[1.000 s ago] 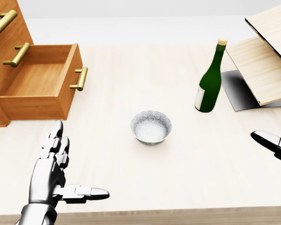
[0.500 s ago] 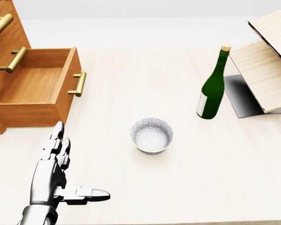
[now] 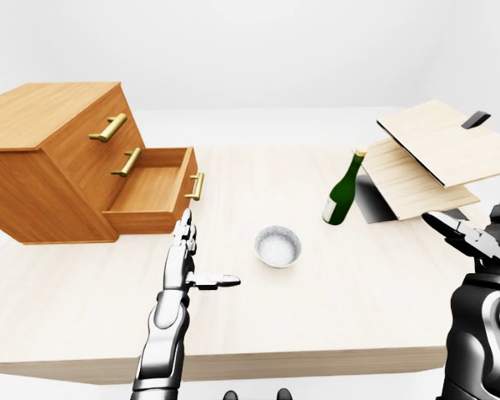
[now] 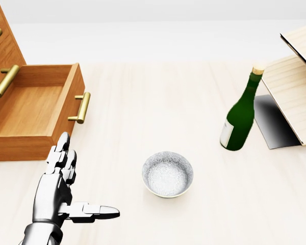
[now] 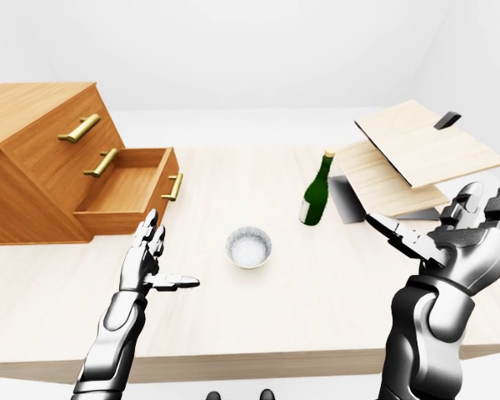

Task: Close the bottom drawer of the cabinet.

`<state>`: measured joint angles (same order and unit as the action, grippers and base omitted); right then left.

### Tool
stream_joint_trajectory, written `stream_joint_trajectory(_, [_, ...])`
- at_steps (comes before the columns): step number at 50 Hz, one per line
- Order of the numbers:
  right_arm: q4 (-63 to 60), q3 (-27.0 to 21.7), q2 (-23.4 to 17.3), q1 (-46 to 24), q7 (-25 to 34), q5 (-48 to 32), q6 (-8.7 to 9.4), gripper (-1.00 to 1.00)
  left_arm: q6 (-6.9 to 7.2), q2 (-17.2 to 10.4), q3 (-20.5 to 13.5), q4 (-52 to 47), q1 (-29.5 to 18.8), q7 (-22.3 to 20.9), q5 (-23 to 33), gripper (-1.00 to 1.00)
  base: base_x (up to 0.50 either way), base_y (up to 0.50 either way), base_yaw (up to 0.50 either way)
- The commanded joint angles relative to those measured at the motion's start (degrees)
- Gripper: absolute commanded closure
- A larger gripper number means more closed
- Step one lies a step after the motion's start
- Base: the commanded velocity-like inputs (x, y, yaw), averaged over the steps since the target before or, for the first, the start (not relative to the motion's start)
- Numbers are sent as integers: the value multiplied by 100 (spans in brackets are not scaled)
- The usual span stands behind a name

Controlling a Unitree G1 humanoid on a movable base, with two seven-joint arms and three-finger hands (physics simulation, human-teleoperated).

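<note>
Hovering flat with fingers spread, the left hand point(image 4: 58, 191) lines up below the bottom drawer point(image 4: 38, 109), which stands pulled out, ready to push its front point(image 4: 71, 109); the right hand point(image 5: 462, 242) hangs splayed and empty.

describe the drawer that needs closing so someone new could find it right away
Find the wooden cabinet at the table's left end in the left-eye view. Its bottom drawer juts out toward the bowl, empty inside; the two above sit flush.

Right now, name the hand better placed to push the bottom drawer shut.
Left. The left hand hovers open just below the bottom drawer and its handle; the right hand is far across the table, past the bottle.
</note>
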<state>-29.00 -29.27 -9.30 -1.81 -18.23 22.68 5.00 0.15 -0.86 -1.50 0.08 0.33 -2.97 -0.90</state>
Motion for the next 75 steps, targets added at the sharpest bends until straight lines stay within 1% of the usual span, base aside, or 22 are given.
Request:
stream_joint_trajectory(1, [-6,11,-15,-10,59,24,0,-100,-24,-2,-5,47,-21,2,2,-100,25,0,0])
stream_joint_trajectory(5, [20,14,-14,-22,86,23,0,-100,-41,-5,-6,84,-40,4,6,-100,25,0,0])
stream_joint_trajectory(8, [98,38,-17,-38,101,2,0,-100,26,-11,-13,10,-34,9,4,-100,24,0,0])
stream_joint_trajectory(11, [38,20,-34,-35,76,28,0,-100,0,-8,-10,47,-46,9,11,-100,25,0,0])
stream_joint_trajectory(16, [36,4,-36,-40,82,40,0,-100,50,0,12,-53,-1,8,23,-100,24,0,0])
stream_joint_trajectory(17, [33,4,-36,-41,82,50,0,-100,17,-2,4,-3,-16,5,19,-100,25,0,0])
stream_joint_trajectory(23, [89,11,-20,-23,51,-93,0,-100,11,0,1,10,-23,9,12,-100,14,0,0])
stream_joint_trajectory(27, [52,2,-29,-28,54,-72,0,-100,-43,-3,-2,141,-84,21,27,-100,0,0,0])
stream_joint_trajectory(28, [61,16,-24,-26,65,-82,0,-100,-125,-16,-21,367,-230,51,56,-100,0,0,0])
stream_joint_trajectory(31, [46,22,-22,-23,87,-77,0,-100,-222,-74,-135,928,-606,186,73,-100,0,0,0])
stream_joint_trajectory(32, [35,26,-23,-23,98,-74,0,-100,-329,-125,-208,1293,-849,199,28,-100,0,0,0])
stream_joint_trajectory(35, [61,49,-17,-34,116,-88,0,-100,-419,-210,-255,1751,-1230,298,39,-100,0,0,0])
stream_joint_trajectory(36, [30,55,-10,-16,124,-90,0,-100,-398,-253,-278,1968,-1484,319,25,-100,0,0,0])
stream_joint_trajectory(38, [35,46,-12,-24,127,-77,0,-100,-404,-293,-286,2174,-1714,365,20,-100,0,0,0])
stream_joint_trajectory(39, [29,42,-15,-26,132,-59,0,-100,-437,-305,-297,2306,-1810,359,-17,-100,0,0,0])
stream_joint_trajectory(40, [136,57,32,7,199,-87,0,-100,-515,-341,-333,2660,-2061,391,-43,-100,0,0,0])
stream_joint_trajectory(48, [126,66,34,14,221,-61,0,-100,-515,-416,-270,3162,-2567,475,53,-100,0,0,0])
stream_joint_trajectory(52, [240,84,30,5,246,-71,0,-100,-515,-508,-309,3786,-2993,479,111,-100,0,0,0])
stream_joint_trajectory(56, [46,85,-27,-8,156,-25,0,-100,-515,-575,-331,4201,-3239,490,118,-100,0,0,0])
stream_joint_trajectory(63, [120,85,34,7,234,-70,0,-100,-515,-571,-324,4854,-3378,477,119,-100,0,0,0])
stream_joint_trajectory(71, [53,70,-13,-24,195,-34,0,-100,-515,-711,-416,5850,-3843,447,33,-100,0,0,0])
stream_joint_trajectory(75, [144,89,33,18,250,-70,0,-100,-515,-747,-445,6197,-3964,417,-9,-100,0,0,0])
